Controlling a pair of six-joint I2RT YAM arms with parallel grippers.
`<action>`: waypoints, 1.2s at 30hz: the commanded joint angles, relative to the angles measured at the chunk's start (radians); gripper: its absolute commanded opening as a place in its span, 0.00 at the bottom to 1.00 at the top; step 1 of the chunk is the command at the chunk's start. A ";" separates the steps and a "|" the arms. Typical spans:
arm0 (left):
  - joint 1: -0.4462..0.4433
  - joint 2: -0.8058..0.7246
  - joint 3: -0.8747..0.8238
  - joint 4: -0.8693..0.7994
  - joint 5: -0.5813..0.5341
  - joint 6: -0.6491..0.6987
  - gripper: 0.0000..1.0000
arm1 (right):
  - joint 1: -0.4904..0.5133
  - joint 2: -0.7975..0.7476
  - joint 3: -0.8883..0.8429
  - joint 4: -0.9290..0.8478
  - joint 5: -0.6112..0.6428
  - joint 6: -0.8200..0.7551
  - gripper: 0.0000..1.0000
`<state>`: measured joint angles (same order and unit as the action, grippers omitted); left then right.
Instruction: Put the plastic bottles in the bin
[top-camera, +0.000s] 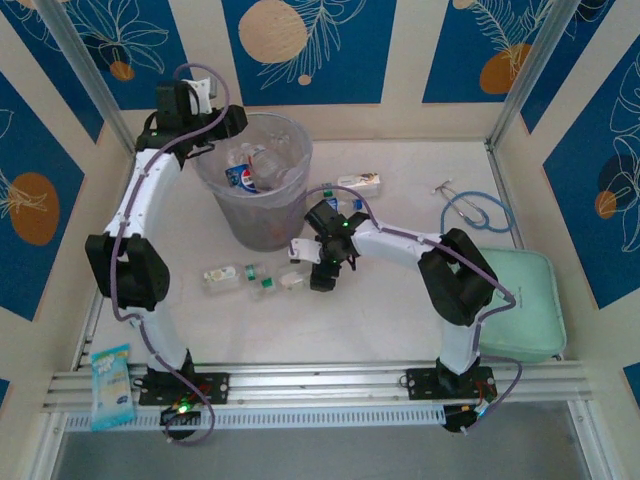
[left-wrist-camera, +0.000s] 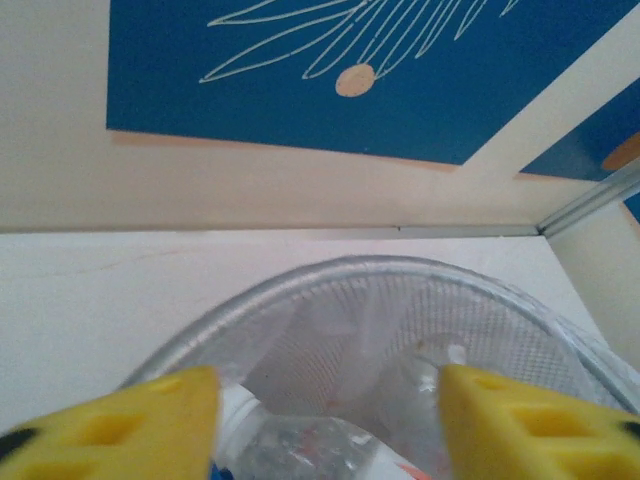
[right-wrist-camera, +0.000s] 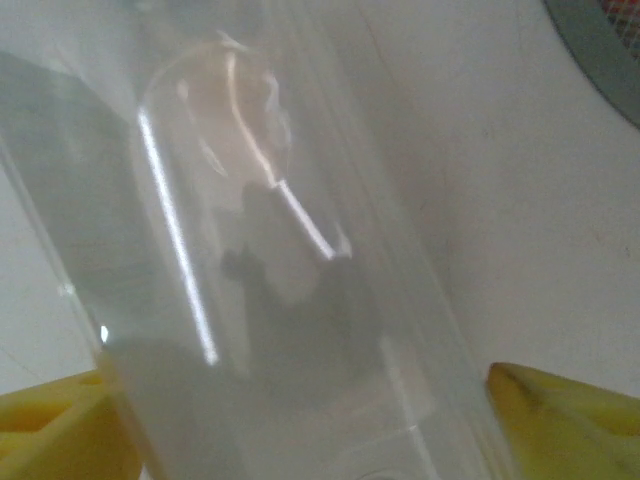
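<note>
Left fingers (left-wrist-camera: 150, 420): spread wide, holding nothing, poised over the bin (left-wrist-camera: 380, 268), apparently to drop the bottle (left-wrist-camera: 300, 445) beneath them inside. Right fingers (right-wrist-camera: 560, 420): down at the table (top-camera: 380, 320), straddling a clear bottle (right-wrist-camera: 280, 300) for pickup; whether they grip it cannot be told. Spare bottles (top-camera: 222, 276) lie near the bin.

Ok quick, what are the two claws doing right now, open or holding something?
Left gripper: open, above the bin.
Right gripper: fingers either side of a clear bottle; whether it grips cannot be told.
</note>
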<state>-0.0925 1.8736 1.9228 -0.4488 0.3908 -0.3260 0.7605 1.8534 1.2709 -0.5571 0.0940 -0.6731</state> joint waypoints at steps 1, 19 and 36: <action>0.011 -0.008 0.096 -0.170 0.017 0.047 0.71 | 0.009 -0.025 -0.023 0.015 -0.046 0.020 0.80; 0.057 -0.374 -0.186 -0.109 0.069 -0.052 0.85 | -0.034 -0.499 -0.305 0.005 -0.170 0.385 0.42; -0.169 -0.568 -0.456 0.227 0.042 -0.405 0.97 | -0.270 -0.776 -0.299 0.347 -0.418 0.873 0.00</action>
<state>-0.2333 1.3281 1.4971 -0.3115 0.4690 -0.6670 0.4961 1.0538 0.9245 -0.2729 -0.2821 0.1009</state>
